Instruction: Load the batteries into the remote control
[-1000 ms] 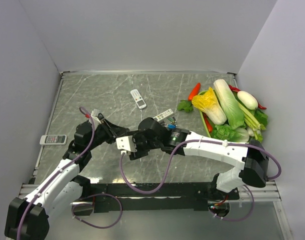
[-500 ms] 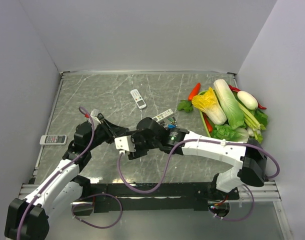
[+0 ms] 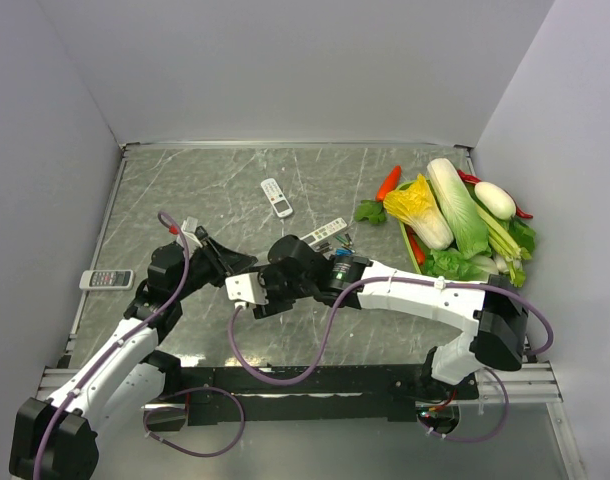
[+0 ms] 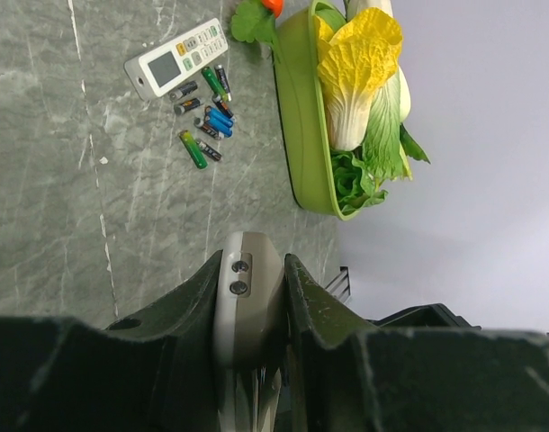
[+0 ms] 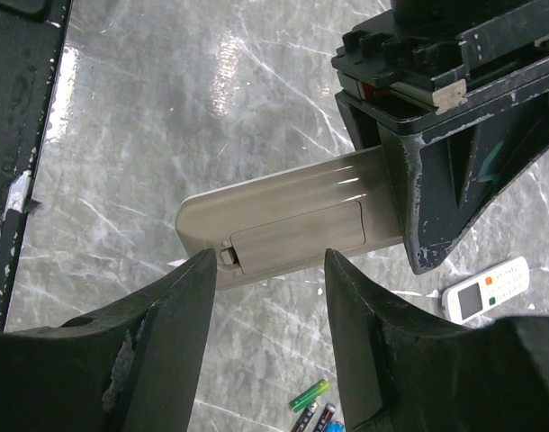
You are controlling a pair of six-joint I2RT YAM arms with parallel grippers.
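Two-armed setup: clamps remote control (image 5: 283, 229) in left gripper (image 4: 249, 266), back upward, steadying the closed battery cover; poses right gripper (image 5: 267, 261) apart astride it, probably for prying. Leaves batteries (image 4: 207, 121) loose at eleven o'clock in left wrist view, beside slim white remote (image 4: 177, 58).

High rear camera overlooks; wrist cameras (close) share the remote control (image 5: 283, 225).

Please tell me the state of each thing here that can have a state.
Remote control, gripped at one end, back showing.
Battery cover, closed.
Batteries, loose on the table.
Left gripper, shut on the remote control.
Right gripper, open, close to the remote control.
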